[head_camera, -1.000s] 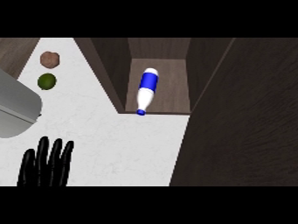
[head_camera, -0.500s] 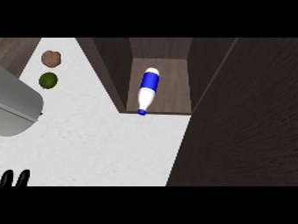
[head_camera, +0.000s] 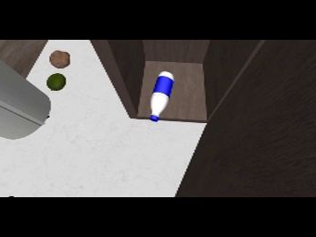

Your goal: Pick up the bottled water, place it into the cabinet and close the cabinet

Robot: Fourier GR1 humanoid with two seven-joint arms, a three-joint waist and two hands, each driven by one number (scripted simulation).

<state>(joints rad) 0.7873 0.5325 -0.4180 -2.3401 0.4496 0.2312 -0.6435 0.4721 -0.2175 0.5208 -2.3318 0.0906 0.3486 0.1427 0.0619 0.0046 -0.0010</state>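
Head view, left to right: a grey object (head_camera: pixel 9 109) crosses the left edge, the left hand out of sight, so I cannot tell its fingers' state. No right hand shows. The bottled water (head_camera: pixel 160 95) lies on its side inside the cabinet (head_camera: pixel 123 74), cap toward the counter. The door (head_camera: pixel 269 139) stands open rightward, well apart from that object.

Even, diffuse light brightens the white marbled counter (head_camera: pixel 98 148) without glare, while the dark wood cabinet (head_camera: pixel 269 120) stays dim, its interior shaded along the left wall, and shadows elsewhere are faint and soft.
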